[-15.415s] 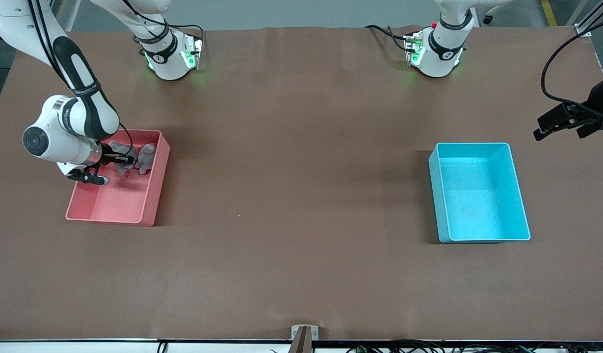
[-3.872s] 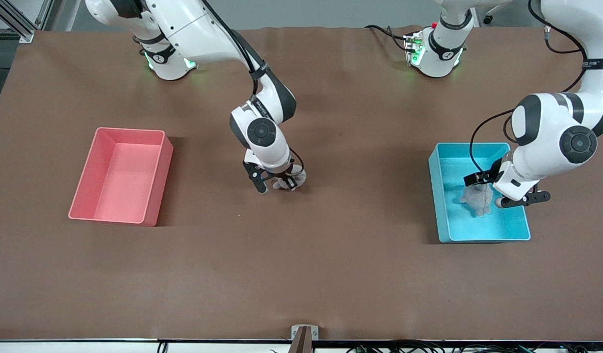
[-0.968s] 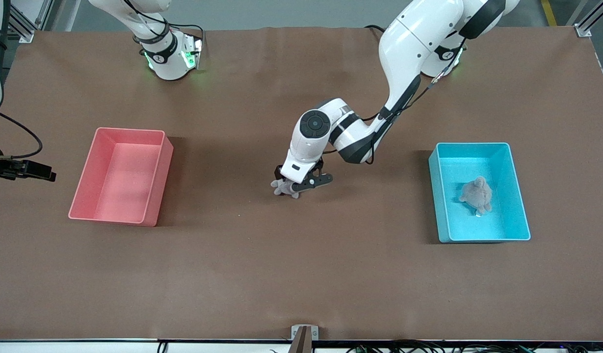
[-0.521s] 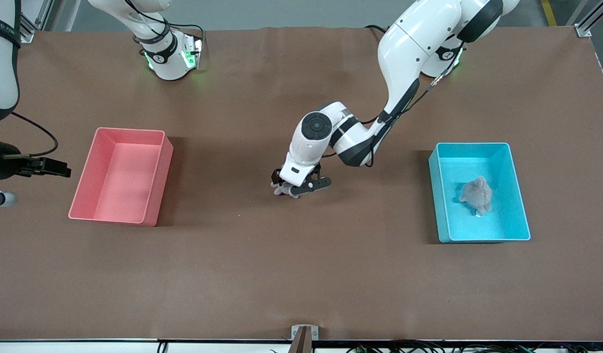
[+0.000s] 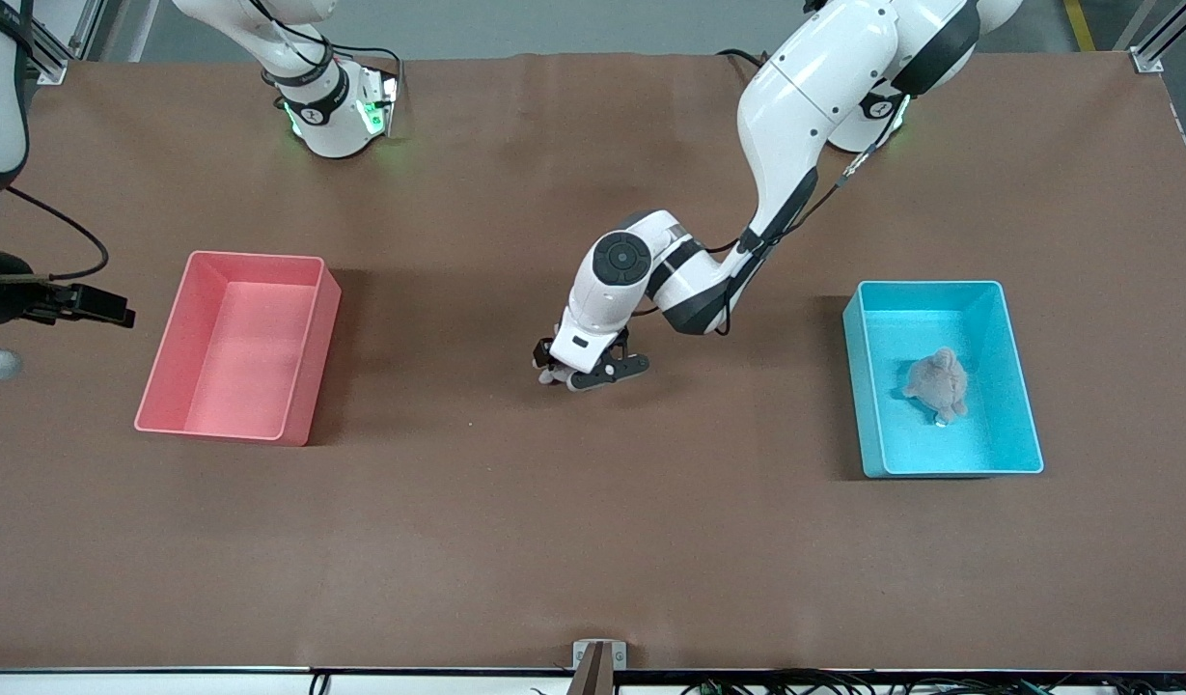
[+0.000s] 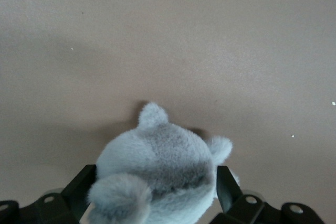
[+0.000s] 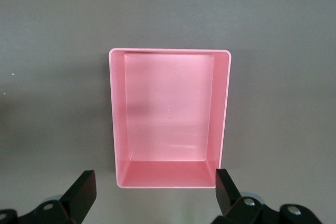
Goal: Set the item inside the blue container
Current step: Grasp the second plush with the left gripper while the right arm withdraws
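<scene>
A small grey plush toy [image 6: 157, 166] lies on the brown table at its middle, and only its edge [image 5: 550, 375] shows in the front view. My left gripper [image 5: 585, 373] is down over it and open, one finger [image 6: 84, 184] on each side of the toy [image 6: 226, 184]. The blue container [image 5: 855, 386] stands toward the left arm's end of the table, with another grey plush toy [image 5: 938, 384] lying inside it. My right gripper [image 5: 64, 305] hangs open and empty above the table beside the pink bin [image 5: 255, 257].
The right wrist view looks straight down into the pink bin [image 7: 170, 119], which holds nothing, past the open right gripper [image 7: 155, 174]. Bare brown table lies between the two bins. The arms' bases stand along the table's edge farthest from the front camera.
The left gripper has sunk lower around the plush toy at the table's middle. The right gripper has come up out of the pink bin to beside it.
</scene>
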Controlling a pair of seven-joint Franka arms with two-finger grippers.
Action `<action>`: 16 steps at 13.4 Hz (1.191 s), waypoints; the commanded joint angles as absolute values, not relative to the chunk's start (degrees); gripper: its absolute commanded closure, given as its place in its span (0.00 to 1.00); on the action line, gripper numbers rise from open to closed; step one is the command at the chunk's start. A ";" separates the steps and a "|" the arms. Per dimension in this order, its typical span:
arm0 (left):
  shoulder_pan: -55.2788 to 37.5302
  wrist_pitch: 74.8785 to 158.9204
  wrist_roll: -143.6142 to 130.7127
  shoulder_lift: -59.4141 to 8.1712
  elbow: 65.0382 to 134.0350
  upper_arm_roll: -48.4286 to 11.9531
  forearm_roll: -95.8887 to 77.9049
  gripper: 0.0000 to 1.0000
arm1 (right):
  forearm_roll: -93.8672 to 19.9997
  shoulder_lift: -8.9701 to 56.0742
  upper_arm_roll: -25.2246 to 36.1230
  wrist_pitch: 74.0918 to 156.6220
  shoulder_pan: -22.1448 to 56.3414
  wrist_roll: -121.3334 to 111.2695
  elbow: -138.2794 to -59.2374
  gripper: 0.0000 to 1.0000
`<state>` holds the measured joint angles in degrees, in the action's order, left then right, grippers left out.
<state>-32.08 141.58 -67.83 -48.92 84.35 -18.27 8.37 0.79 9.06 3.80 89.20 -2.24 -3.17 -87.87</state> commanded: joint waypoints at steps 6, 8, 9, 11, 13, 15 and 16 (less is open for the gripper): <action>-33.58 141.68 -68.91 -50.36 83.32 -17.67 9.14 0.30 | 1.05 -4.03 3.87 91.14 -1.85 -2.55 -99.39 0.00; -33.57 141.68 -69.52 -50.36 83.32 -17.67 9.14 0.50 | 1.05 -6.49 3.87 91.32 -1.85 -2.55 -101.24 0.00; -33.57 141.42 -70.57 -50.27 83.32 -17.67 9.23 0.61 | 1.05 -7.63 3.87 91.41 -1.67 -2.55 -101.95 0.00; -33.40 141.15 -71.63 -49.84 83.23 -17.67 9.23 0.76 | 1.05 -8.08 3.52 91.41 -1.50 -2.55 -102.04 0.00; -32.87 140.63 -72.77 -48.52 83.23 -17.67 9.23 0.83 | 1.05 -8.35 3.43 91.49 -1.49 -2.55 -101.87 0.00; -32.17 136.78 -73.12 -45.20 83.23 -17.75 9.32 0.83 | 0.97 -8.35 3.43 91.93 -1.49 -2.55 -101.69 0.00; -31.21 134.50 -72.95 -43.09 83.23 -17.75 9.23 0.83 | 0.97 -8.26 3.43 92.11 -1.41 -2.55 -101.60 0.00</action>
